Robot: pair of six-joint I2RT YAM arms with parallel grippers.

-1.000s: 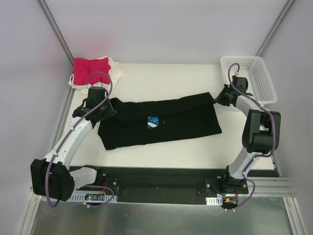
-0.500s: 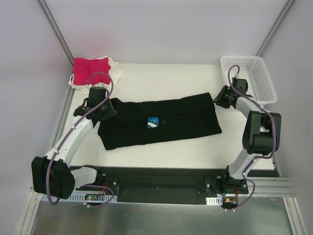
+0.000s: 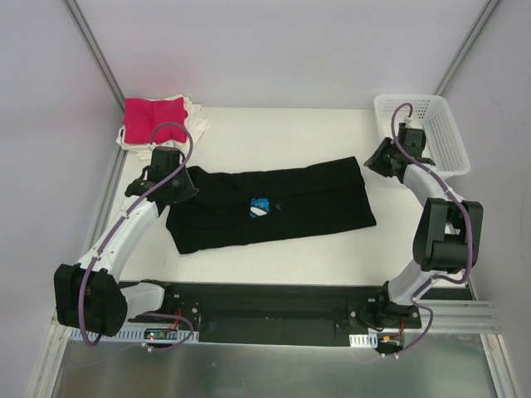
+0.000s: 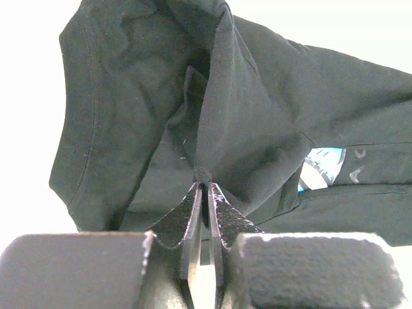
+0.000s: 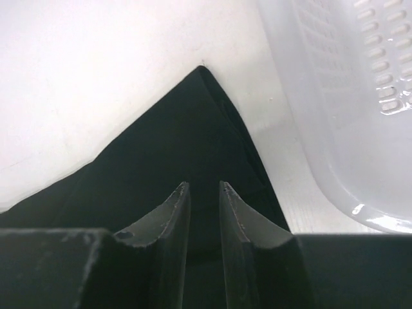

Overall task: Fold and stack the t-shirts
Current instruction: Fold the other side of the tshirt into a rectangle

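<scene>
Left pincer (image 4: 203, 185) was clamped tight on a raised fold of the black t-shirt (image 4: 270, 109), whose cloth spread away ahead of its tips. Right pincer (image 5: 205, 188) stood slightly parted, gripping nothing, over that shirt's pointed corner, with the white basket (image 5: 335, 96) just to its right. Near the left pincer, away from the black shirt, the pink t-shirt (image 3: 153, 116) lay on folded white t-shirts (image 3: 197, 123).

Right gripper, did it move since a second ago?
Yes. The right gripper has shifted a little up and right in the top view, closer to the white basket.
</scene>
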